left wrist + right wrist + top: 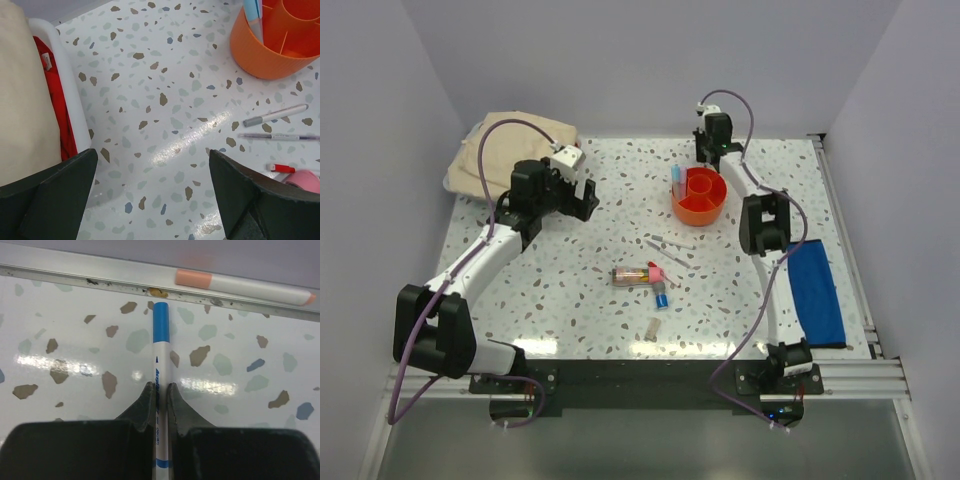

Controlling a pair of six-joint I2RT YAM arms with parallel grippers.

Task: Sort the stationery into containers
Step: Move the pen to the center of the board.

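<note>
Right wrist view first: the right claw (159,399) is pinched tight on a blue-tipped pen (160,335). Its fingers (144,405) press both sides of the white barrel. The blue end sticks out ahead of the claw toward the metal rail (75,270) at the desk (65,340) edge. We can't tell whether the tip touches the desk. Farther ahead and to the claw's right, a peach-capped marker (240,287) lies along that rail.

Over to the left wrist view: the left claw (154,170) is spread wide, with nothing between its fingers and bare desk beneath. Ahead and to its right sits the tub (265,60), a blue item (252,12) standing in an outer compartment. Nearer, on the claw's right, two thin pens (275,114) lie apart from the tub. Just past the right finger we catch a red cap (280,168) and the pink end of the tube. On the claw's left are a white rim (67,95), red fabric (56,100) and the cloth (20,100).

Up top, the tub lies between the two claws, nearer the right one. Well behind both claws, toward the arm bases, the tube (630,275), a blue marker (661,299) and a pale cap (652,327) lie loose on the desk. The mat (817,290) lies behind the right claw, beside its arm.
</note>
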